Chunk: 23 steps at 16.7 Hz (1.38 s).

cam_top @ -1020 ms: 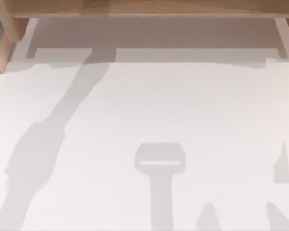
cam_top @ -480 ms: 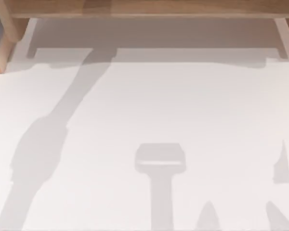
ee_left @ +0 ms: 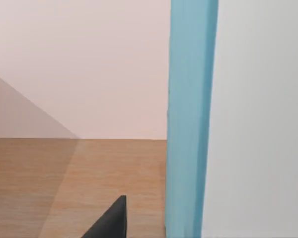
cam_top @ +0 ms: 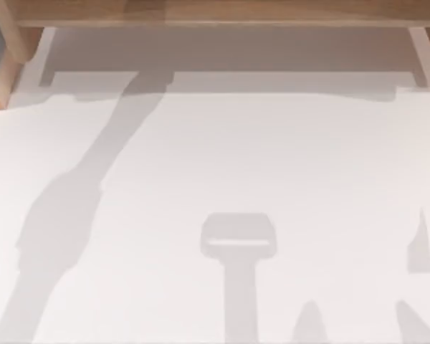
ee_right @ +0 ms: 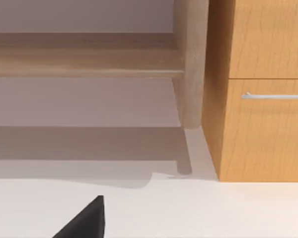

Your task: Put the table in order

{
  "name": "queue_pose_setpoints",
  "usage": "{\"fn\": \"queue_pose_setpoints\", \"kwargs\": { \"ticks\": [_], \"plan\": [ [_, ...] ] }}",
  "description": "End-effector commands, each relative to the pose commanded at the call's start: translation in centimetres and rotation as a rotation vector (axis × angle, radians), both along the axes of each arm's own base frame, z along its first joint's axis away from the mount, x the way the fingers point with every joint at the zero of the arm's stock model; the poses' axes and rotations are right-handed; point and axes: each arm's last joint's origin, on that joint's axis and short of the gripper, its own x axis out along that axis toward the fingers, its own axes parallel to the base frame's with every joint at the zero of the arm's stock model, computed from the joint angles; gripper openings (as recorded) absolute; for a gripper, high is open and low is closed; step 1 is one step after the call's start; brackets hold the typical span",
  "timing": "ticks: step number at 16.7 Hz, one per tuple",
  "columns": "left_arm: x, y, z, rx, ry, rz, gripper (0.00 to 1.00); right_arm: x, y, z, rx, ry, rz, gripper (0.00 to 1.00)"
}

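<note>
The table (cam_top: pixel 272 158) spreads white beneath the wooden shelf (cam_top: pixel 222 11), with a blue upright object (ee_left: pixel 188 119) standing on the shelf board by the left gripper, probably for tidying; I cannot tell either gripper's finger state.

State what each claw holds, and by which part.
It cannot be told. One dark tip of the left claw shows beside a blue upright panel, and one of the right claw above the table.
</note>
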Motion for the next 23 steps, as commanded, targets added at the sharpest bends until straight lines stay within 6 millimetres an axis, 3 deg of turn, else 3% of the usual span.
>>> {"fn": "queue_pose_setpoints", "kwargs": {
  "ticks": [9, 19, 23],
  "plan": [
    [0.0, 0.0, 0.0, 0.0, 0.0, 0.0, 0.02, 0.0, 0.0, 0.0, 0.0, 0.0, 0.0, 1.0],
    [-0.2, -0.2, 0.1, 0.002, 0.0, -0.005, 0.0, 0.0, 0.0, 0.0, 0.0, 0.0, 0.0, 1.0],
    [-2.5, -0.2, 0.9, 0.004, 0.004, -0.007, 0.0, 0.0, 0.0, 0.0, 0.0, 0.0, 0.0, 1.0]
  ]
}}
